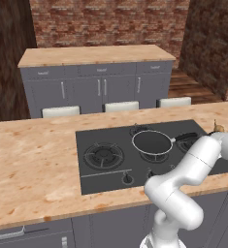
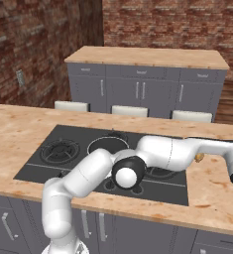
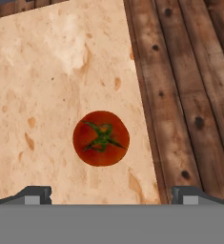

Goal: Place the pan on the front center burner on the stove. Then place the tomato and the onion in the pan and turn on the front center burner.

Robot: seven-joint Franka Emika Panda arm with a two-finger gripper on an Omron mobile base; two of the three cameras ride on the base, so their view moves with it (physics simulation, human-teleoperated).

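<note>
stove (image 1: 105, 167) sits in the counter (image 1: 33, 160), and the pan (image 1: 152, 143) already rests on its front center burner. arm (image 2: 162, 154) stretches far out to the right, past the cooktop, with the hand turned down over the counter's end near the edge. tomato (image 3: 101, 138) lies on the wood there, stem up, straight ahead of the gripper (image 3: 111, 195) and centred between its tips. it is round, so no axis matters. jaws are spread wide, holding nothing.
</note>
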